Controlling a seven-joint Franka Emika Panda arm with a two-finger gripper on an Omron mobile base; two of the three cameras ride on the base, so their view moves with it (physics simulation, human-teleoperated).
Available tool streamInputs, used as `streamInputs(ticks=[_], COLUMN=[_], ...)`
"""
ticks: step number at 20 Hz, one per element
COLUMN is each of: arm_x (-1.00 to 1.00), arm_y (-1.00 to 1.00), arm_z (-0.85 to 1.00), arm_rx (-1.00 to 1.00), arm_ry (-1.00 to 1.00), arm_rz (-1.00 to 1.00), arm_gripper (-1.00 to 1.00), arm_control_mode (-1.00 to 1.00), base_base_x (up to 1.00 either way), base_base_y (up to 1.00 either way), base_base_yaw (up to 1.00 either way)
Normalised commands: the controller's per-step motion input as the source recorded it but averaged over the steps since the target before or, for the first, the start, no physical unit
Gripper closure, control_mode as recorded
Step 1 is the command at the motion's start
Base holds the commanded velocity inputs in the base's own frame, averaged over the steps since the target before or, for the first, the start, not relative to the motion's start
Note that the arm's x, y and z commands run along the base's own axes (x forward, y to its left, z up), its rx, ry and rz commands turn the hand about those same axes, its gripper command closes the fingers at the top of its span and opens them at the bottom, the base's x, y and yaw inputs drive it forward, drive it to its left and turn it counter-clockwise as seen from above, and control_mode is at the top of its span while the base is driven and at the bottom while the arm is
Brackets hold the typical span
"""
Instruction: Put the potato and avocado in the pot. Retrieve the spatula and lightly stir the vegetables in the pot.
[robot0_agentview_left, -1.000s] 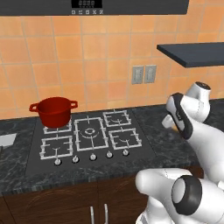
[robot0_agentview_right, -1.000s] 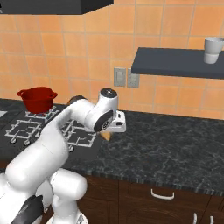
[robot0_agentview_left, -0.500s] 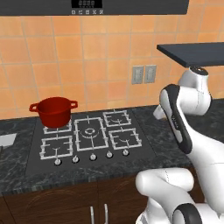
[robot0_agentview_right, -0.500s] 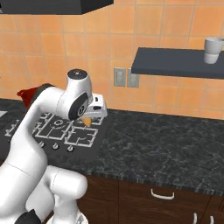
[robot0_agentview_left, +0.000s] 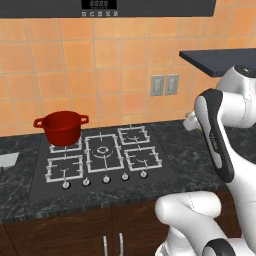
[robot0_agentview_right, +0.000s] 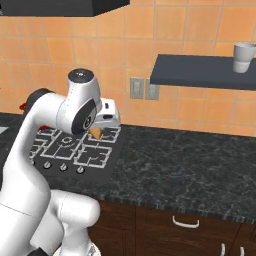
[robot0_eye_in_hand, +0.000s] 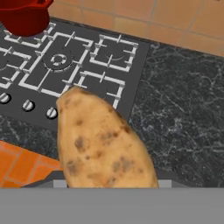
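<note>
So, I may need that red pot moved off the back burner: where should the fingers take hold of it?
Take the pot by its rim near the right loop handle, coming straight down. It stands upright and open, so one finger goes inside the wall, one outside; the round body looks too wide to span. The held potato must go first.

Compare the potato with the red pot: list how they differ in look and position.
The potato is tan, speckled and oblong; the pot is glossy red and round with loop handles. The potato is carried in the hand above the stove's right side; the pot sits on the back-left burner. Both are over the stove.
</note>
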Motion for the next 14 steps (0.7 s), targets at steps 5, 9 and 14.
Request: streamInputs(ticks=[5, 9, 14], arm_x=[0.00, 0.00, 0.00], arm_y=[0.37, 0.00, 0.00], arm_z=[-0.05, 0.00, 0.00], arm_rx=[0.00, 0.00, 0.00], arm_ry=[0.00, 0.00, 0.00], arm_rz=[0.01, 0.00, 0.00], arm_gripper=[1.00, 1.00, 1.00], arm_control_mode=[-1.00, 1.00, 1.00], base_base_x=[0.00, -0.06, -0.09], base_base_y=[0.00, 1.00, 1.00], base_base_yaw=[0.00, 0.13, 0.10])
